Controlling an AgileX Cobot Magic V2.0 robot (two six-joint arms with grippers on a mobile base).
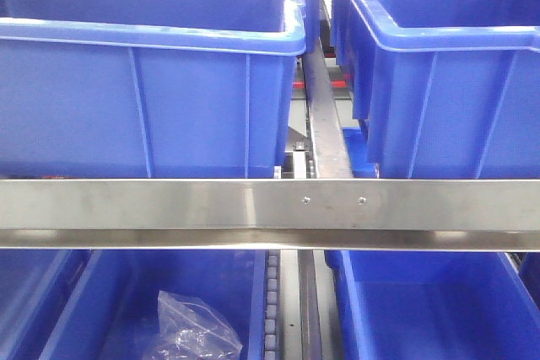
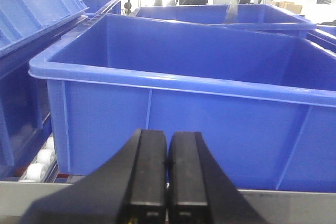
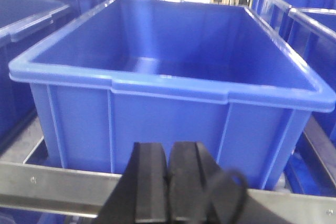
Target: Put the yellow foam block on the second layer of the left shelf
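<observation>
I can read no writing or label on anything in my three views. The left gripper [image 2: 167, 182] has its two black fingers pressed together with nothing between them. Just ahead of it runs a steel rail [image 2: 294, 203], and beyond that the tall wall of a blue bin [image 2: 173, 124], whose rim sits above the fingertips. To the gripper's left, white rollers [image 2: 39, 163] line the shelf beside a second, tilted bin [image 2: 31, 35].

The right gripper [image 3: 168, 187] is also closed and holds nothing; a black cable loop [image 3: 231, 195] hangs at its right. Ahead of it is another blue bin [image 3: 168, 77], its floor bare as far as I see, behind a steel rail with screws [image 3: 47, 182]. A narrow gap opens on each side of that bin.

The front camera best shows the lower level: beneath the steel crossbar [image 1: 253, 208], a crumpled clear plastic bag [image 1: 194, 326] lies in a bin [image 1: 101, 301]. Between the upper bins runs a metal divider [image 1: 325, 115].

I cannot find the yellow foam block in any view.
</observation>
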